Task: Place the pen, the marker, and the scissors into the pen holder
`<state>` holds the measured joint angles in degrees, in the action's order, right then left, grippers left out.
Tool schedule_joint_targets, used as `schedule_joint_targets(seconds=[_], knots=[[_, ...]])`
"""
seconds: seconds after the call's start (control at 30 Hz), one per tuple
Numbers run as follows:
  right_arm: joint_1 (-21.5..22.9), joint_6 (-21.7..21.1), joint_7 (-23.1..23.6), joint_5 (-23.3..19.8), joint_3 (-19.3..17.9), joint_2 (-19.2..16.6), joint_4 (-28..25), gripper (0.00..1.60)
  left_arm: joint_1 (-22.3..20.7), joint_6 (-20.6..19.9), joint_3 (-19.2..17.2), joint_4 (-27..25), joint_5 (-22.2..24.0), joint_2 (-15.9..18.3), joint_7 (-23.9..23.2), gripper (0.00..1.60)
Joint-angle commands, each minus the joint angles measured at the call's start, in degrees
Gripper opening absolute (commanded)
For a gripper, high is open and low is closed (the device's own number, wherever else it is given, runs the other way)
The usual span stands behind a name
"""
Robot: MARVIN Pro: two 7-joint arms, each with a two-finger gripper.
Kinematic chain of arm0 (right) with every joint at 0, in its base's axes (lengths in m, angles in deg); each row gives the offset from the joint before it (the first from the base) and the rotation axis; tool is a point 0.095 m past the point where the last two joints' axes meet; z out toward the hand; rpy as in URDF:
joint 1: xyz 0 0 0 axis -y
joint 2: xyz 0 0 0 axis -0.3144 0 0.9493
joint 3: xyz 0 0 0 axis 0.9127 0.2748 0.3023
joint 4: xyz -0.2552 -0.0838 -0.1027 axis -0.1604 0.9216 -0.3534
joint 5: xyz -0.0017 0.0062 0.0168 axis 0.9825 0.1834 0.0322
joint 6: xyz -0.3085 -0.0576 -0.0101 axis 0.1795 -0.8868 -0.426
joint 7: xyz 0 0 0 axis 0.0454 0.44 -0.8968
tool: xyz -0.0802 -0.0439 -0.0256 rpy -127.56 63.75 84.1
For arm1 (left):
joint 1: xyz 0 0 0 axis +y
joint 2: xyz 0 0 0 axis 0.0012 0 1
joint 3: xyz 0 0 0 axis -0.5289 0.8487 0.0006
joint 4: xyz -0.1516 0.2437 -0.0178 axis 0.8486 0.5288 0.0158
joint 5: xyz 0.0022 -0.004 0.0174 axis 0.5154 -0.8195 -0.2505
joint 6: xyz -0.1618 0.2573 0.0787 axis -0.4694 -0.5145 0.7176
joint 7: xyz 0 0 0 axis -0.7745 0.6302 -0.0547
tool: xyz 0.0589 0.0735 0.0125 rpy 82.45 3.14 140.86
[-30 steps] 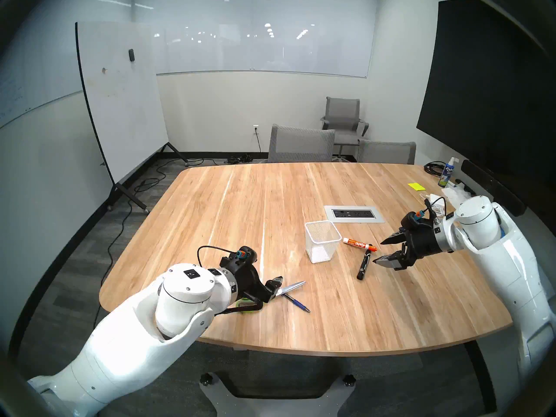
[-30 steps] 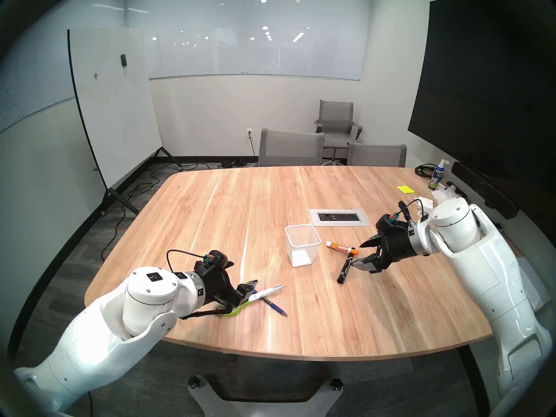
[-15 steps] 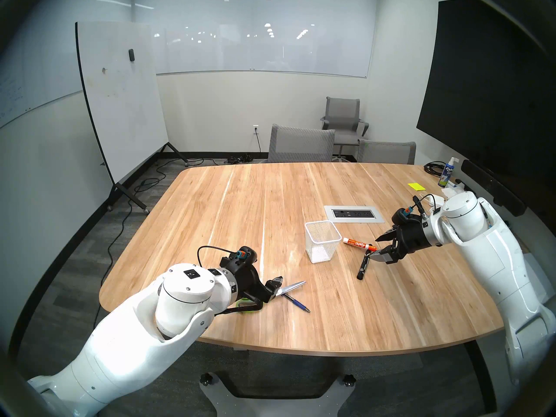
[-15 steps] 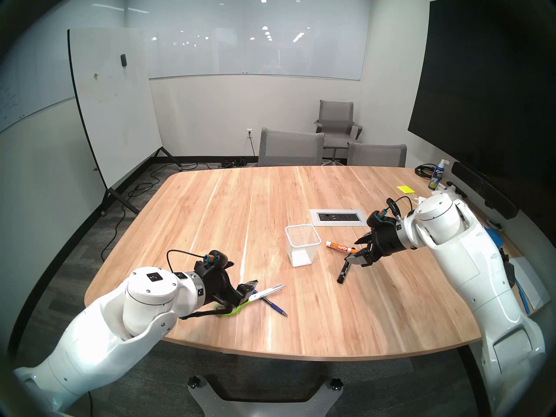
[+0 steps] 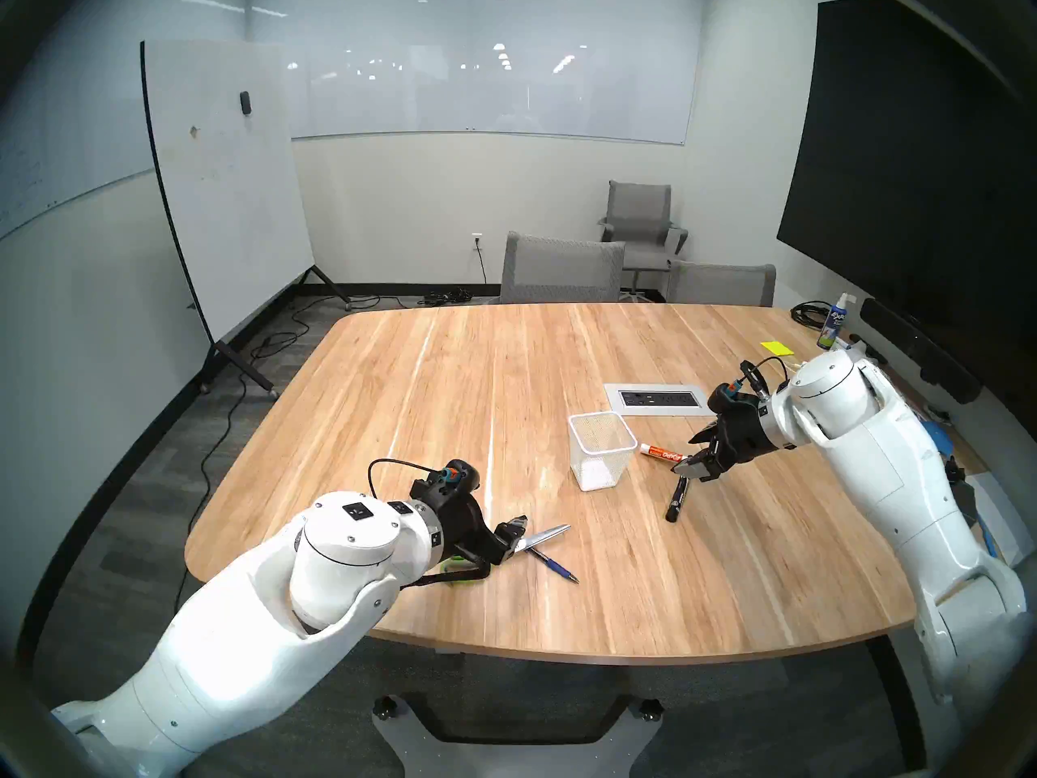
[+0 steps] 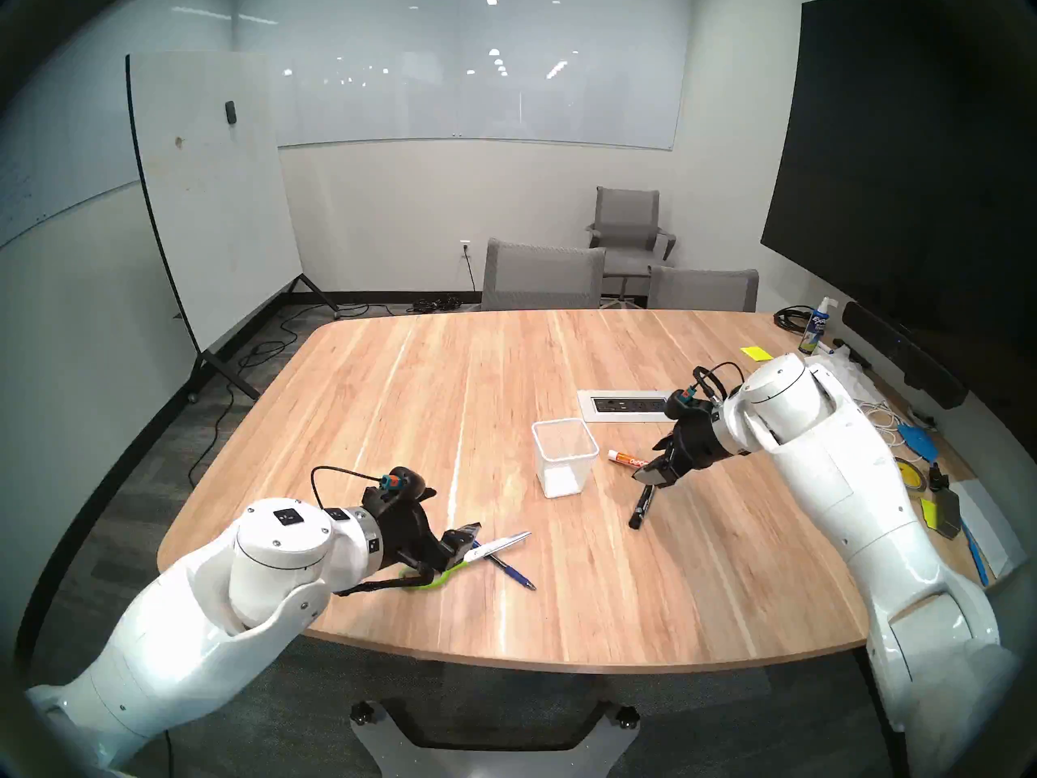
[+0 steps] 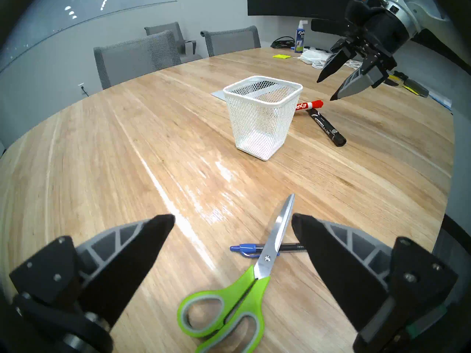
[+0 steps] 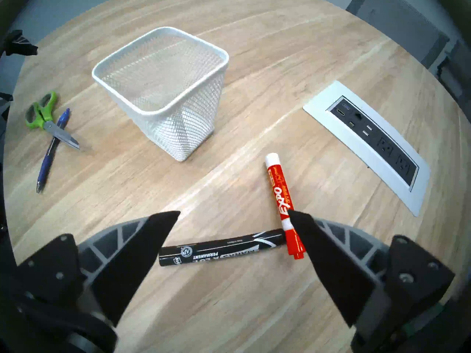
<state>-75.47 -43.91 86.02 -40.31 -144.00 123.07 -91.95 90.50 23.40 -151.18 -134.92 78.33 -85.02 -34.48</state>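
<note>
Above the two markers on the table [image 5: 505,367], the right gripper [image 8: 234,217] hung open and empty; it needed to straddle the black marker [image 8: 219,248] mid-barrel, clear of the red marker [image 8: 283,204], beside the pen holder [image 8: 163,90].

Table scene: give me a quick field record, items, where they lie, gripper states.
pen holder: upright, empty
scissors: flat on table, blades crossing over the pen
black marker: flat, one end meeting the red marker
left gripper: open, holding nothing, above the scissors
right gripper: open, holding nothing, above the two markers
in holder: nothing yet
</note>
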Motion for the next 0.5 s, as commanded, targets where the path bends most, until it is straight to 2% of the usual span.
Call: schedule_joint_targets(seconds=[0.0,0.47], knots=[[5.21,0.33,-0.58,1.11,0.64,1.8,2.44,1.6,-0.09,0.07,-0.06,-0.84,-0.09,0.04,0.06,1.6],[9.11,-0.33,-0.44,3.23,1.98,4.08,9.16,1.6,-0.09,0.06,-0.07,-0.85,-0.09,0.04,0.07,1.6]])
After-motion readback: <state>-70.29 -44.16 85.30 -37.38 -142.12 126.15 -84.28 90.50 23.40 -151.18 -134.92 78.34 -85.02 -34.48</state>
